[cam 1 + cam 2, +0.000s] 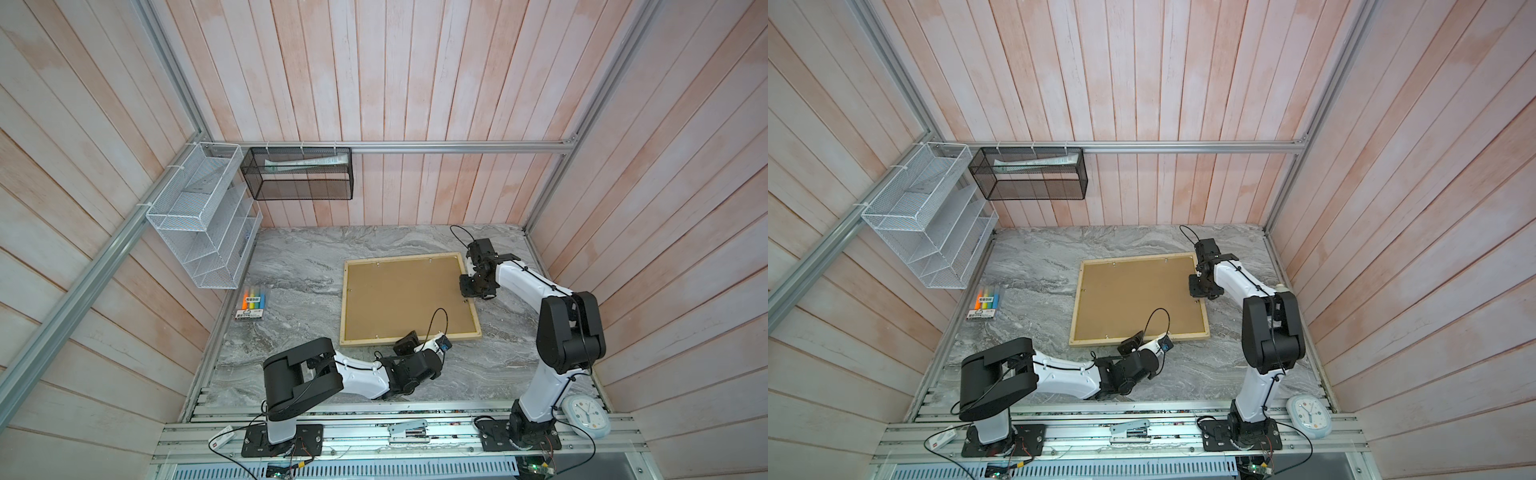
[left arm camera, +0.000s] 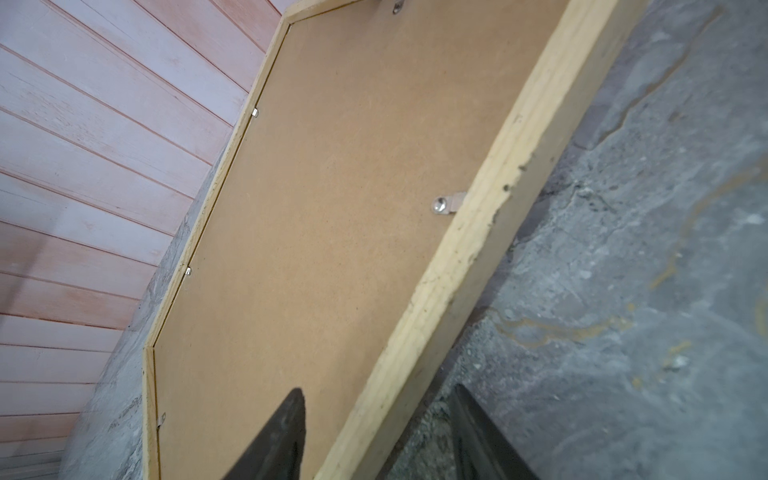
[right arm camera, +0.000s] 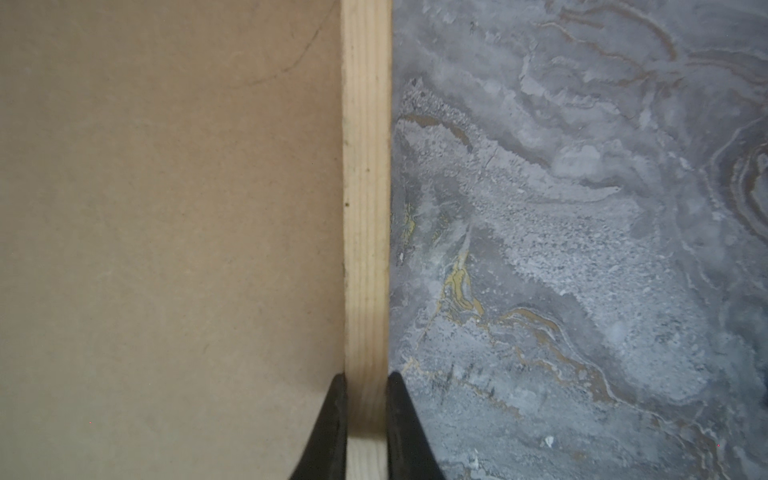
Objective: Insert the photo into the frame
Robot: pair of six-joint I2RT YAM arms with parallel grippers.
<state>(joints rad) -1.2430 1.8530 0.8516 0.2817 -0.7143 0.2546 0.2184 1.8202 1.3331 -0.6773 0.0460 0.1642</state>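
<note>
Two rails of the frame (image 1: 365, 341) matter here: the near rail, which runs across in front of the robot, and the right-hand rail, which runs away from it. The frame lies flat and face down on the marble tabletop (image 1: 299, 266), with the brown backing board (image 1: 407, 299) filling it and small metal turn clips (image 2: 446, 204) along the inner edge.

The photo shows in no view. If it is in the frame it lies under the backing board, and I cannot tell.

The right gripper (image 3: 365, 378) points straight down onto the right-hand rail (image 3: 365, 208). Its jaws are nearly closed and pinch the pale wood strip, one finger on the board side and one on the table side. That arm stands tall at the shoulder, and its forearm reaches forward and inward over the frame's right edge.

The left gripper (image 2: 378, 390) is about half open and holds nothing. It straddles the near rail (image 2: 478, 232) at about its middle, with one finger over the backing board and the other outside, over the tabletop. I cannot tell whether either finger touches the wood. The left arm lies low and stretched out, almost flat above the table.

Both grippers are at the frame, but only the right one has hold of it. I judge the next move to depend on the left jaws closing squarely across the near rail.
</note>
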